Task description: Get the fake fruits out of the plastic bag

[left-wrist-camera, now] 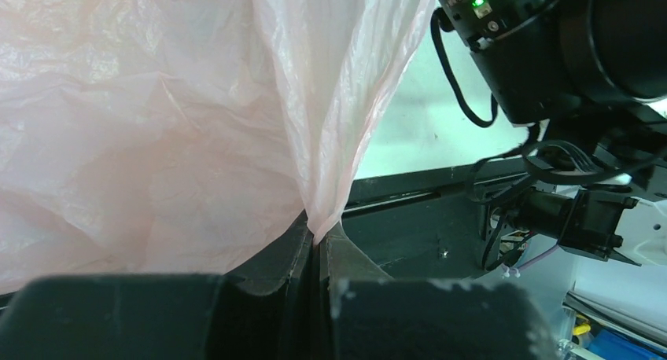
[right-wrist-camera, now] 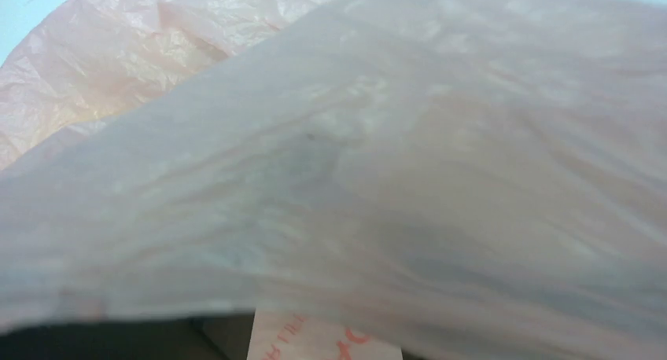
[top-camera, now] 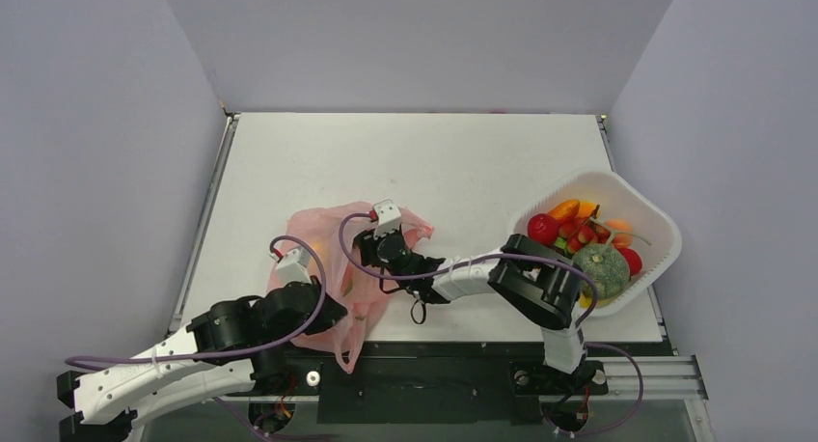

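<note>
Pink translucent film of the plastic bag (left-wrist-camera: 157,140) is seen pinched in the left gripper (left-wrist-camera: 316,246), whose dark fingers (left-wrist-camera: 275,266) are pressed together on a gathered fold of it. In the overhead view this grip is made at the bag's left side, close to the near edge of the table (top-camera: 434,162) and left of its middle. One strip of the bag is draped over that near edge onto the black base rail (top-camera: 434,374).

The bag itself is spread in a crumpled heap from the near edge toward the table's centre. The right gripper (top-camera: 374,245) is reached across from the right and is laid over the bag's far right part. In the right wrist view everything is covered by pink film, with a patch of red print (right-wrist-camera: 315,346) at the bottom edge. The fingers are hidden there, but this claw is about half open and still opening; whether it is holding anything cannot be told.

Farther off, against the right edge of the table, a white basket (top-camera: 648,210) is set. Fake fruits (top-camera: 577,232) are piled in it: red and orange pieces at the back and a rough green melon (top-camera: 603,266) at its near side.
</note>
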Controlling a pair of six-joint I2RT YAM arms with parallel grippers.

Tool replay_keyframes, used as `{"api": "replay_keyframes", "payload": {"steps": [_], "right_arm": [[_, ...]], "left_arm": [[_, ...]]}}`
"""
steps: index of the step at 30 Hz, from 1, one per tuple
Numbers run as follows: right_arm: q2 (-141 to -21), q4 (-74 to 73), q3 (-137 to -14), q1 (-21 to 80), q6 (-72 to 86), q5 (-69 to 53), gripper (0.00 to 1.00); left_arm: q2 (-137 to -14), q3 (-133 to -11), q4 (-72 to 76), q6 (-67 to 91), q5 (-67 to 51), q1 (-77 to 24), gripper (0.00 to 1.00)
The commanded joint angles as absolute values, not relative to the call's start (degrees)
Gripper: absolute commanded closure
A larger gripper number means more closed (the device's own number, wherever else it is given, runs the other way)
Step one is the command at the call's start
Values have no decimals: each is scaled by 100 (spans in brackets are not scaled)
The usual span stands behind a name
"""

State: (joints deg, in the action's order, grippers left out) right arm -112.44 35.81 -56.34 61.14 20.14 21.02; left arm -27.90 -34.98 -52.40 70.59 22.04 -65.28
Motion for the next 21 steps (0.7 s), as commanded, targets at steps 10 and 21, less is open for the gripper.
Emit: {"api": "replay_keyframes", "payload": {"steps": [10, 21], "right_arm": [[-9815, 3395, -4524, 5494, 2406, 2941, 44], [-8699, 2904, -3617, 5315, 2476, 3059, 42]], "left_arm": [[-5855, -6285, -3170, 4560, 651, -5828, 100], [-5530, -5152, -3279, 5099, 1034, -6355, 100]]}}
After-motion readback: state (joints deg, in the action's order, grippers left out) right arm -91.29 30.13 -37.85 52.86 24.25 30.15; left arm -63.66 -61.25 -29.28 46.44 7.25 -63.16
